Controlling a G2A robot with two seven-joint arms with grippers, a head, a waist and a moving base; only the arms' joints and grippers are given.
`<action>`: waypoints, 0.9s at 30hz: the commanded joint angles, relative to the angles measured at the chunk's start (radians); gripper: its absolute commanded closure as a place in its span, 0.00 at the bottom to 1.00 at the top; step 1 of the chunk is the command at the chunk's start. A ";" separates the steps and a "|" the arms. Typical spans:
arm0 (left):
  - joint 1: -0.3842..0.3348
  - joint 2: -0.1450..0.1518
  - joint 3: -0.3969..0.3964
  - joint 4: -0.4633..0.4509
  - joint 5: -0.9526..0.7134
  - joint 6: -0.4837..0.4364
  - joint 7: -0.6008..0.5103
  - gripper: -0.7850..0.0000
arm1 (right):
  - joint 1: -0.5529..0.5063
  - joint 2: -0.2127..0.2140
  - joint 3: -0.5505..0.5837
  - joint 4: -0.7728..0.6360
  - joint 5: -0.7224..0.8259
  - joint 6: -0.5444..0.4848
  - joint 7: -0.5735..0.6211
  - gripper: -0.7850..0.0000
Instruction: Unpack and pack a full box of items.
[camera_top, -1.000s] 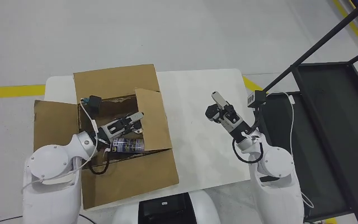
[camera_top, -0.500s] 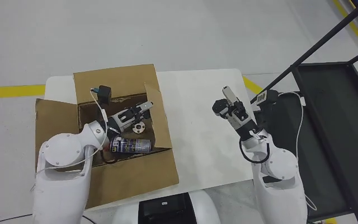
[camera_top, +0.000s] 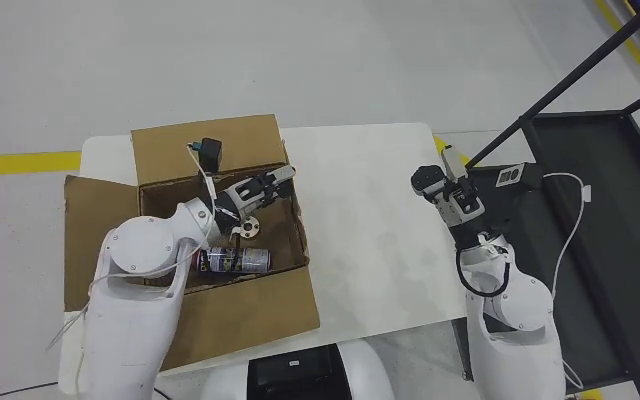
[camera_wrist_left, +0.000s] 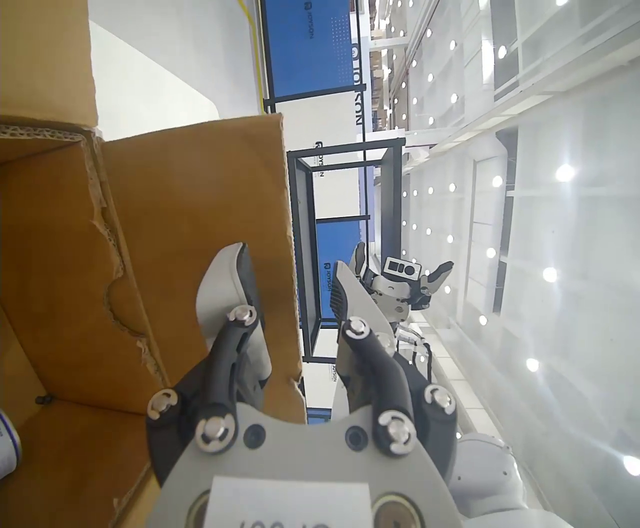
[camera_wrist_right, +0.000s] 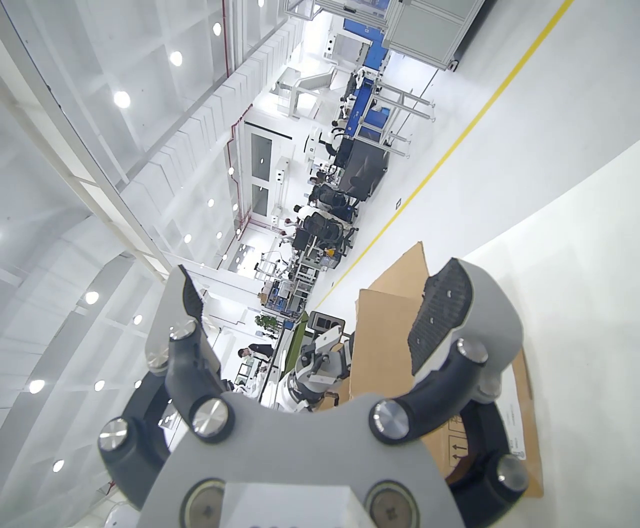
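An open cardboard box (camera_top: 215, 148) stands on the left part of the white table (camera_top: 370, 240). Inside lie a dark can (camera_top: 232, 260) and a small round item (camera_top: 248, 228). My left gripper (camera_top: 283, 178) is at the box's right flap (camera_wrist_left: 200, 200) and partly open. In the left wrist view the left gripper (camera_wrist_left: 292, 272) has one finger inside the flap and one outside. My right gripper (camera_top: 443, 178) hangs open and empty above the table's right edge. In the right wrist view the right gripper (camera_wrist_right: 320, 285) looks back toward the box (camera_wrist_right: 385, 320).
A black metal rack (camera_top: 585, 190) stands just right of the table, close to the right arm. The other box flaps lie spread out at the back, left and front (camera_top: 240, 320). Bare table stretches between the box and the right arm.
The left gripper rose out of the box and moved right to the right flap, which now stands more upright. The right arm drew back to the right, toward the rack.
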 joint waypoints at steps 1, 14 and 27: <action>-0.014 -0.001 0.021 0.010 0.000 0.008 0.016 0.63 | 0.000 0.000 0.000 0.000 0.000 0.000 0.000 0.00; -0.105 -0.007 0.146 0.100 0.016 0.057 0.084 0.61 | 0.000 0.000 0.000 0.000 0.000 0.000 0.000 0.00; -0.159 -0.010 0.245 0.162 0.051 0.112 0.101 0.60 | 0.000 0.000 0.000 0.000 0.000 0.000 0.000 0.00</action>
